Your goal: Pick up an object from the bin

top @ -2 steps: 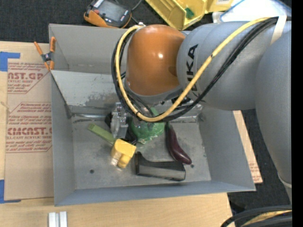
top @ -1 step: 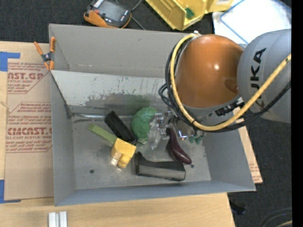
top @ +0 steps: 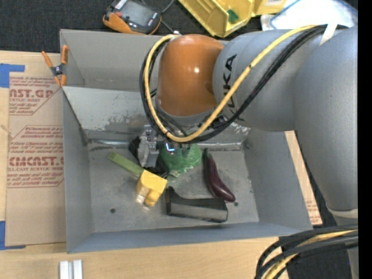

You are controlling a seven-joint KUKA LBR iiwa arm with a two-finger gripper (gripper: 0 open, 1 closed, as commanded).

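- A lumpy green toy vegetable (top: 183,160) lies at the back middle of the grey bin (top: 75,173). It sits just beside the pincer (top: 152,147), on that tool's right in the camera view, and is the nearest candidate for the pick.
- The pincer hangs low over the bin floor beneath the arm's orange cover (top: 186,74). Whether it is spread or pressed together cannot be told, and nothing is seen pinched in it.
- A yellow block (top: 151,185) rests just in front of the pincer. A green stick (top: 124,162) touches the block and runs slantwise up toward the left wall.
- A purple eggplant (top: 217,181) lies near the green vegetable on its right, its long axis running front to back with a slight tilt.
- A black bar (top: 196,208) lies crosswise nearest the front wall.
- The letters "KA" read on the grey arm (top: 290,80), and a yellow-and-black cable (top: 150,68) loops round the cover.
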